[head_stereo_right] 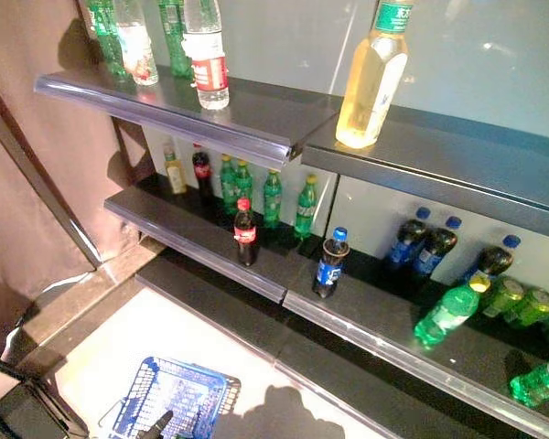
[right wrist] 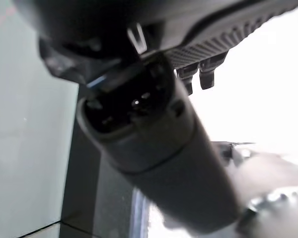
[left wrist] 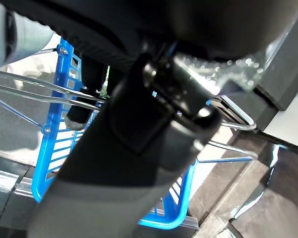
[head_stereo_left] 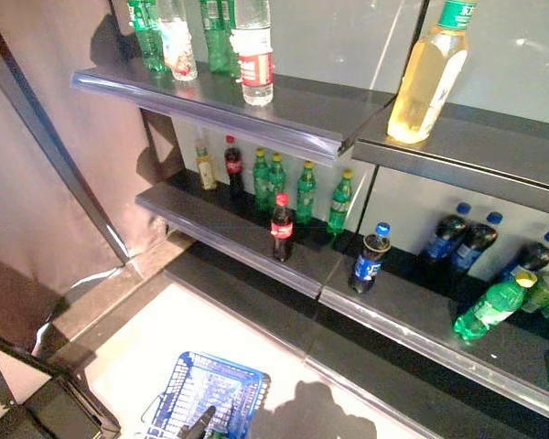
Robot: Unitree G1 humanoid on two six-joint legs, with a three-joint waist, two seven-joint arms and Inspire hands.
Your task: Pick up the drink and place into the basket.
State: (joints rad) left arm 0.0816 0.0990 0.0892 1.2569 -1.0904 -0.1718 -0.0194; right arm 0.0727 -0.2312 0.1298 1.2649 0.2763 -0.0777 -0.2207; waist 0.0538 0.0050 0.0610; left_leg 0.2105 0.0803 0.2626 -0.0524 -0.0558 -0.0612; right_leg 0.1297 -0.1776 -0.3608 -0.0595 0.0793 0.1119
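Drinks [head_stereo_left: 282,229] shelved, left hand [head_stereo_left: 199,423] apparently at basket [head_stereo_left: 206,389].

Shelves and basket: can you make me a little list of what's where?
top shelf: clear bottles, green bottles, one big yellow drink
middle shelf: cola bottle at the front, green bottles behind
blue-capped bottle: front of the right shelf
basket: blue, hanging from the left hand
left hand: at the basket
right hand: holds nothing

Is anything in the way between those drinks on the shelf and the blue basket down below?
Nothing visible is. The cola bottle stands alone at the middle shelf's front edge, and the blue basket hangs open-topped above the floor, held by the left hand.
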